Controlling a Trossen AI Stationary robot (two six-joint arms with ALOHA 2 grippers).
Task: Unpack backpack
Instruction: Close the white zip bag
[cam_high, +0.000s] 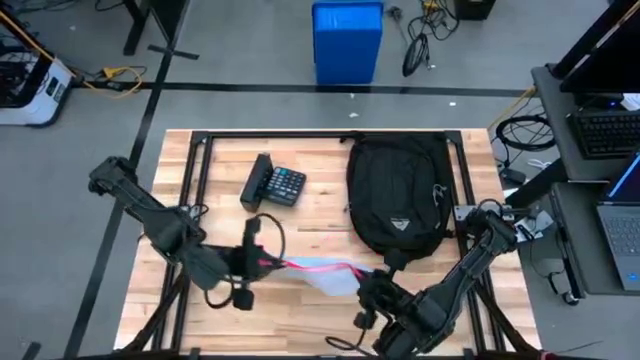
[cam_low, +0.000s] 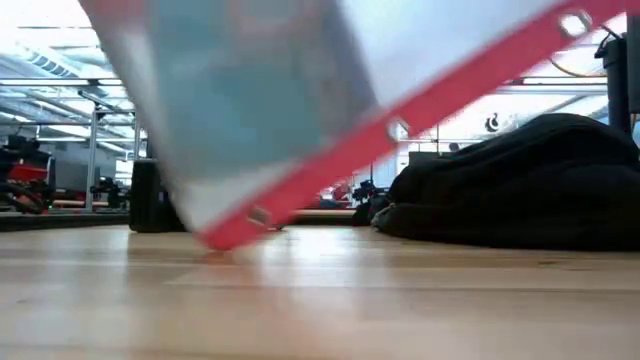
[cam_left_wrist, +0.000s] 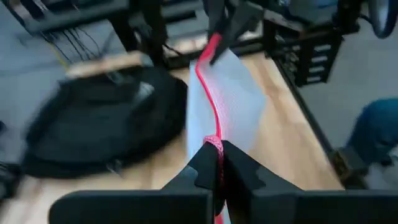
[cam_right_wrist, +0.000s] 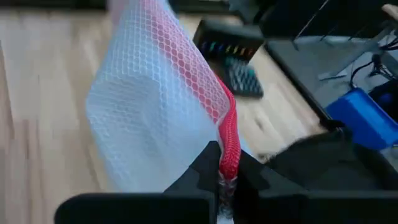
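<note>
Wooden planks form the table (cam_high: 215, 300), pale and smooth, set in a black metal frame. On its right half lies the backpack (cam_high: 398, 195): large, black woven fabric, rounded oval, with a small white triangular patch near its lower end. Left of it rests a black calculator (cam_high: 276, 184), rectangular, tilted, with coloured keys. Near the front edge a pouch (cam_high: 325, 273) of white honeycomb mesh with a red corded edge hangs stretched between both arms. The left gripper (cam_left_wrist: 217, 163) has its fingers clamped on one end of the red edge; the right gripper (cam_right_wrist: 227, 179) pinches the other end likewise.
</note>
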